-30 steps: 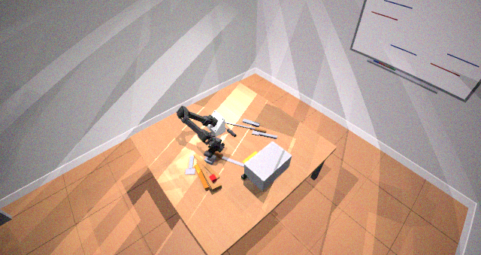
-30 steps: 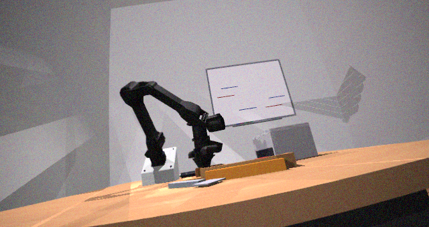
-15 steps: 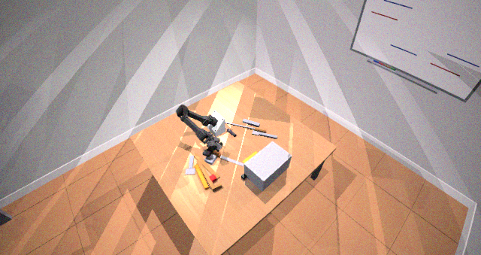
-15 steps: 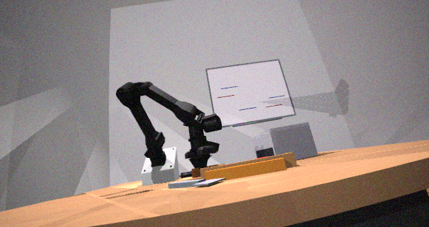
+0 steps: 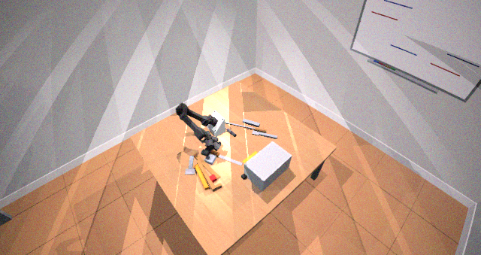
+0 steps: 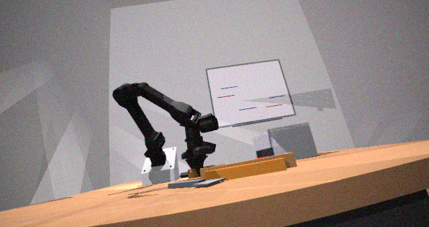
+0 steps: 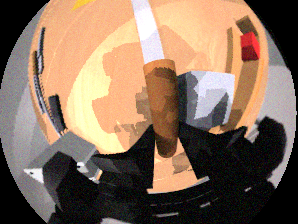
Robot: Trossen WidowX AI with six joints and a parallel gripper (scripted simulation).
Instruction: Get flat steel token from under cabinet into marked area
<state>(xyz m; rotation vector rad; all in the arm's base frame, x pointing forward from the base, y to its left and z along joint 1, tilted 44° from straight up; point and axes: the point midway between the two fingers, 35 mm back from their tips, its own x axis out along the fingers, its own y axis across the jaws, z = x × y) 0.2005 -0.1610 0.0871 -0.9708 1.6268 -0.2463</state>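
My gripper [image 5: 211, 153] [image 6: 196, 165] [image 7: 162, 124] is shut on the brown wooden handle [image 7: 161, 99] [image 6: 192, 173] of a flat-bladed tool. It holds the tool low over the table. The pale grey blade [image 5: 230, 159] [image 7: 148, 26] points toward the grey cabinet [image 5: 267, 165] [image 6: 293, 140]. The blade tip is close to a yellow marked strip [image 5: 249, 156] in front of the cabinet. The steel token is not visible in any view; the space under the cabinet is hidden.
A yellow bar [image 5: 201, 177] [image 6: 246, 169], wooden strips and a red block [image 5: 213, 178] [image 7: 250, 46] lie left of the cabinet. A grey T-shaped piece [image 5: 191, 165] lies nearby. Several slim tools [image 5: 264, 135] lie at the back. The arm's white base [image 5: 218, 124] stands behind.
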